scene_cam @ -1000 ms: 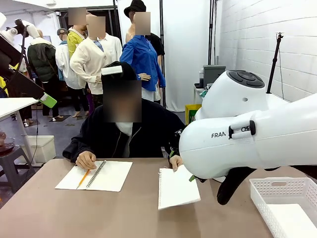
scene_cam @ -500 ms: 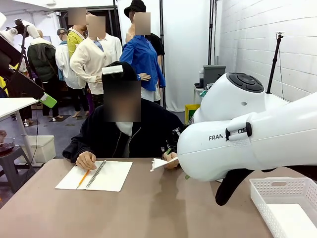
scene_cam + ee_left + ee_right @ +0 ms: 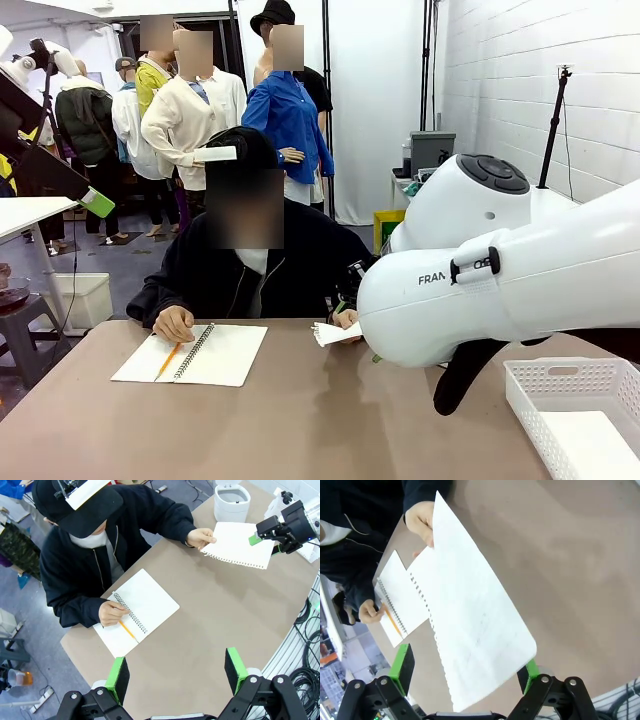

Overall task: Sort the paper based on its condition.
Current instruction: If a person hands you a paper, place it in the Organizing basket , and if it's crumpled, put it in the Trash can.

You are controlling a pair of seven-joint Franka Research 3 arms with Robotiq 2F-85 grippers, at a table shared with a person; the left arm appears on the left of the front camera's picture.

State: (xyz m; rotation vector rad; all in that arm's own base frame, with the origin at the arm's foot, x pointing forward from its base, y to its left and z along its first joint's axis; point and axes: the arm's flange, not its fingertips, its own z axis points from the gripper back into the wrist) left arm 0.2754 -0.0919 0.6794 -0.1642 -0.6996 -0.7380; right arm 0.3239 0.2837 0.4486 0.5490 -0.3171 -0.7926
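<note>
We read one piece of print: the dark letters "FRAN" on the white shell of the right arm [image 3: 530,290], up and to the left of the white basket [image 3: 527,402]. The letters ended at a black clip [image 3: 478,266] on that shell. Faint marks on the paper [image 3: 475,625], well left of the basket, were too pale for us to read.

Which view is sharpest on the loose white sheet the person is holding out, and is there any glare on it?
Left wrist view: the loose white torn-edged sheet is crisp and evenly lit, no glare. Right wrist view: it looms close to the lens, bright and washed out, its marks faint. Front view: the bulky white right arm hides most of it.
</note>
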